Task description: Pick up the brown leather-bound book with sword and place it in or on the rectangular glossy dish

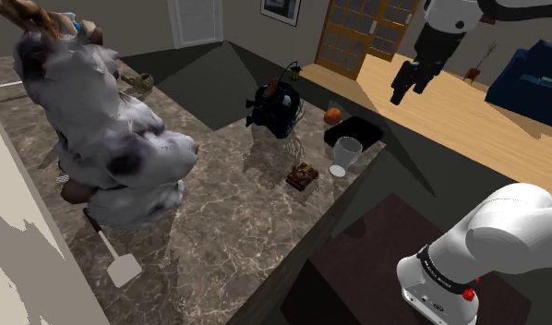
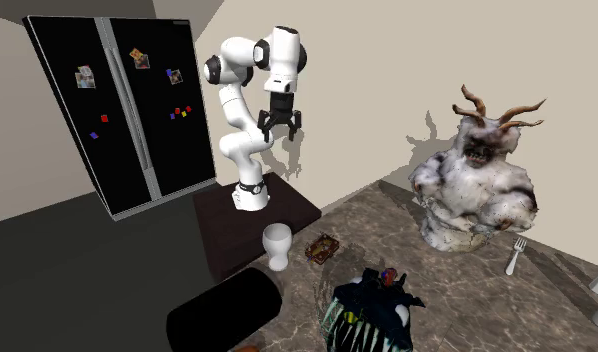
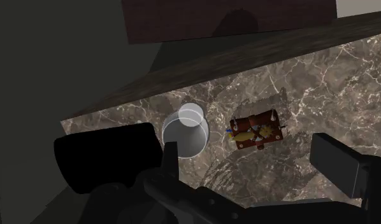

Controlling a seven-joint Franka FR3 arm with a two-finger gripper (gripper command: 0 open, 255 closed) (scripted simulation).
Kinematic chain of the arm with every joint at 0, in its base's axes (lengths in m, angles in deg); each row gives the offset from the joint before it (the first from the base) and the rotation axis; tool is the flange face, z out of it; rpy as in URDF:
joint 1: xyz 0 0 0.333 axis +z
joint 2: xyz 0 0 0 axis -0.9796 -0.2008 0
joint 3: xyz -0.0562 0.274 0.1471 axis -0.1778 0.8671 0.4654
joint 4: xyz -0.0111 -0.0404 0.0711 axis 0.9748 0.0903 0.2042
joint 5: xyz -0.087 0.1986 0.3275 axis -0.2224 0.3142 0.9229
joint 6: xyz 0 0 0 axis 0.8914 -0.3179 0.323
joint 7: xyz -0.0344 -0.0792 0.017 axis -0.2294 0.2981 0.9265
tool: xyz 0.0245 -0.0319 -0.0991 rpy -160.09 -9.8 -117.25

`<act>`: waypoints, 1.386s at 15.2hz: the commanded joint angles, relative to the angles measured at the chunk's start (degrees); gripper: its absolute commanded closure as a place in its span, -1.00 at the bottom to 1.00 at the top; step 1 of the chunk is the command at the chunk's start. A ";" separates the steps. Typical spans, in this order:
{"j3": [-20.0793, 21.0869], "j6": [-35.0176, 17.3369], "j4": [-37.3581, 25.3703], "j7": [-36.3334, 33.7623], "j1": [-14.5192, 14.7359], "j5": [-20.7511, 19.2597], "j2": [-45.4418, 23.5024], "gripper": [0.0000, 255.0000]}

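Now, the claw (image 2: 280, 124) hangs high above the table (image 1: 228, 231), its fingers spread wide and gripping nothing. Down below, the brown book (image 3: 255, 130) lies flat on the marbled top near the table's edge, just beside a white goblet (image 3: 185, 134). On the goblet's other side sits the black rectangular dish (image 3: 105, 159), glossy and close by. In the shoulder view a dark toothy figure (image 1: 276, 109) stands further back from the book, and a big shaggy horned statue (image 1: 108, 138) looms at that view's left.

No legible txt, labels or nos. in any view.
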 commanded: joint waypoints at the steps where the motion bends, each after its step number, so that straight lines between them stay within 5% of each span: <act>1: 0.00 0.00 0.00 0.00 0.00 0.00 0.00 -1.00; 11: 4.72 -17.92 10.95 -4.14 2.37 0.56 -8.31 -1.00; 21: 10.17 -36.32 14.76 -10.32 3.13 -2.42 -24.67 -1.00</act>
